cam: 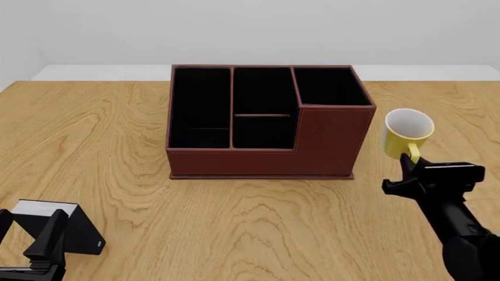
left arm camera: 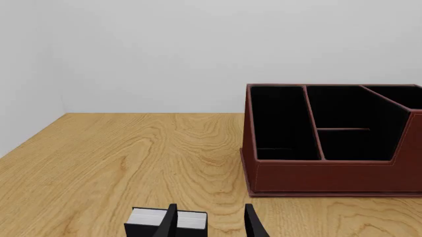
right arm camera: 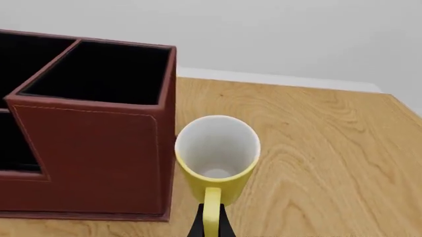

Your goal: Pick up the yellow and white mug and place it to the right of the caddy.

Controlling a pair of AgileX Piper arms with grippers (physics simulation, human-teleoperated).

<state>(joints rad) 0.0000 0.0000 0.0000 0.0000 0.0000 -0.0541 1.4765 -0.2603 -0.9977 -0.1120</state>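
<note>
The yellow and white mug [cam: 408,130] is just right of the caddy [cam: 266,126], tipped so its white inside faces me. My right gripper [cam: 409,165] is shut on its yellow handle; in the right wrist view the handle [right arm camera: 211,210] sits between the fingertips and the mug body [right arm camera: 218,153] is close to the caddy's tall corner section [right arm camera: 92,148]. I cannot tell whether the mug touches the table. My left gripper [cam: 27,234] is open and empty at the near left. Its fingers [left arm camera: 254,224] show low in the left wrist view, with the caddy [left arm camera: 329,173] farther ahead.
A small black box with a white top [cam: 82,231] stands at the near left by my left gripper; it also shows in the left wrist view [left arm camera: 148,221], behind one finger. The wooden table [cam: 234,222] ends at a white wall at the back.
</note>
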